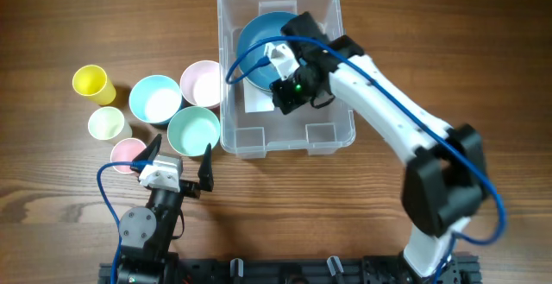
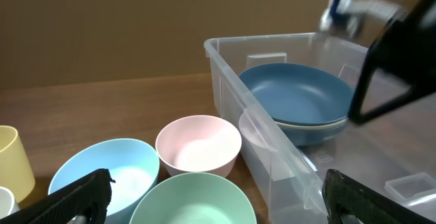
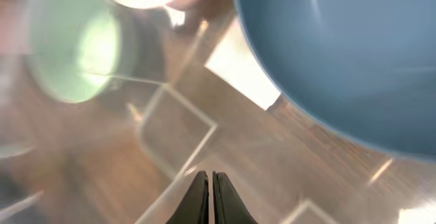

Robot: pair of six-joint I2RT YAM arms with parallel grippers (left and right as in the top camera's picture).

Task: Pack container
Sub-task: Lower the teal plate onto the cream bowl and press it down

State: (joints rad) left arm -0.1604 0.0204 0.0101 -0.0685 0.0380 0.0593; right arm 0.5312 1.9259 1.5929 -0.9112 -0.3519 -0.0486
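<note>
Three bowls and three cups wait on the counter [image 1: 431,25] at nine o'clock of the container [image 1: 326,139], which from overhead already holds a blue bowl [image 1: 257,38]. The right end effector [image 1: 291,96] hangs inside it.

From the left wrist, the left end effector [image 2: 218,207] is spread wide, facing the green bowl [image 2: 194,195], likely the next pick.

From the right wrist, the fingers [image 3: 199,200] are pinched together and empty, so the blue bowl rests unaided.

Blue dishes [image 1: 259,34] fill the container's [image 1: 222,77] far half; near half free.
</note>
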